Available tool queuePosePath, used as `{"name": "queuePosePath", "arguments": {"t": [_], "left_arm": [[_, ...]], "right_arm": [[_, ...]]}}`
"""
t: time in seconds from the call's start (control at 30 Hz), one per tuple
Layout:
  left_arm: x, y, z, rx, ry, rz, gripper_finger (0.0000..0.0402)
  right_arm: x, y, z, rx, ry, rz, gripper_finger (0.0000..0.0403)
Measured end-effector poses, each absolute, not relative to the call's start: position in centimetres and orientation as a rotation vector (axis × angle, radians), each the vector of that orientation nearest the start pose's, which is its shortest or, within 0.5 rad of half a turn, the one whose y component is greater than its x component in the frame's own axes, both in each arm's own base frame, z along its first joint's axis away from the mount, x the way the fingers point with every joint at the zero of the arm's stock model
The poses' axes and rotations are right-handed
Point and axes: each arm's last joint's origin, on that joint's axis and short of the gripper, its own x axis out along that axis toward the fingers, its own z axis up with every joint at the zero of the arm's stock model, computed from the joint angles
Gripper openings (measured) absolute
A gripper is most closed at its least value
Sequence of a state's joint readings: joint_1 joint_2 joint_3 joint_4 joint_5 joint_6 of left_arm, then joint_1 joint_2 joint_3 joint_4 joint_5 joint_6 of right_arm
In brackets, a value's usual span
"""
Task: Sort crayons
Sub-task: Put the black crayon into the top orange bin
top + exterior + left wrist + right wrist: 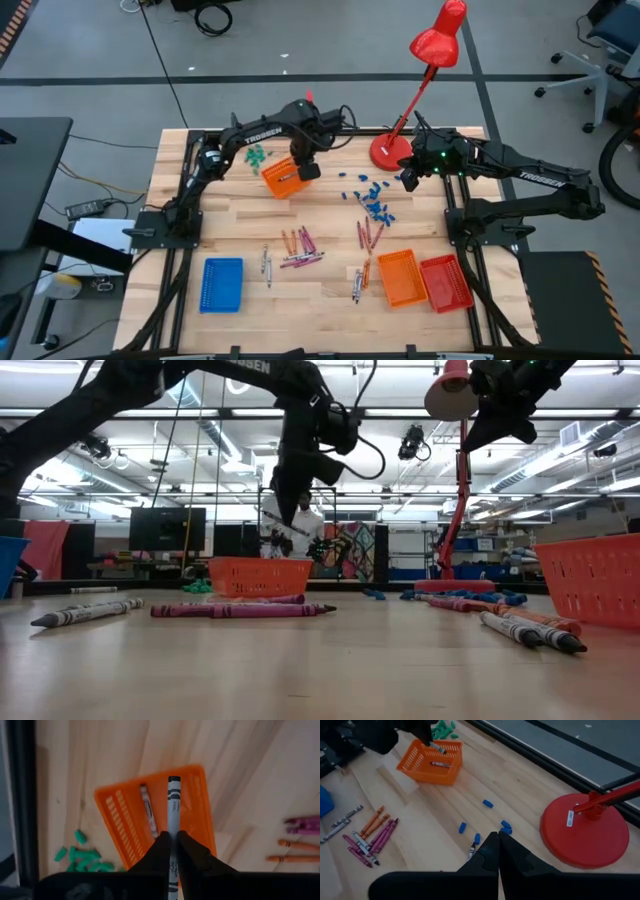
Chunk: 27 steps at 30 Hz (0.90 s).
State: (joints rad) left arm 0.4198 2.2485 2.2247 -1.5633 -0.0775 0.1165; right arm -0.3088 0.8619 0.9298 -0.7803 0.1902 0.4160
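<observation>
My left gripper (305, 168) hangs over the far orange tray (281, 180), shut on a grey-white crayon (173, 802). One more crayon (146, 809) lies flat in that tray. Loose crayons lie in two groups mid-table (301, 246) (369, 236), orange, magenta and grey. My right gripper (498, 845) is shut on nothing. It hovers near the red lamp's base (388, 151), above the blue pieces (373, 196). My left gripper pinches the grey-white crayon between its two fingers, partway along its paper-wrapped shaft (173, 829). The fingers come from above, pointing down. The crayon sticks out sideways past the fingertips, its dark tip (173, 780) over the tray, lifted clear of tray and table.
A blue tray (222, 284) sits near the front left. An orange tray (399, 277) and a red tray (447, 283) sit side by side at the front right. Green pieces (255, 155) lie beyond the far tray. The red lamp (438, 40) leans over the back right.
</observation>
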Motion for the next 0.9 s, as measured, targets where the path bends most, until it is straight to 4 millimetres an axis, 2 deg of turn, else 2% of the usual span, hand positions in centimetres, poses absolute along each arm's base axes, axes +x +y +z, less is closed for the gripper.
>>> {"name": "queuePosePath", "arguments": {"t": [0.13,0.3,0.67,0.9], "left_arm": [[38.5,17.1,25.1,-0.185,1.642,0.291,0.0021],[37.3,16.2,23.4,-0.198,1.59,0.325,0.0023],[36.5,16.1,18.7,-0.265,1.532,0.439,0.005],[36.8,16.1,18.8,-0.269,1.489,0.473,0.0103]], "right_arm": [[15.2,-5.4,31.8,0.432,0.608,-0.62,0.0007],[15.3,-5.4,31.9,0.435,0.594,-0.62,0.0007],[15.5,-5.5,32.2,0.439,0.553,-0.614,0.0007],[15.5,-5.5,32.2,0.442,0.552,-0.615,0.0007]]}}
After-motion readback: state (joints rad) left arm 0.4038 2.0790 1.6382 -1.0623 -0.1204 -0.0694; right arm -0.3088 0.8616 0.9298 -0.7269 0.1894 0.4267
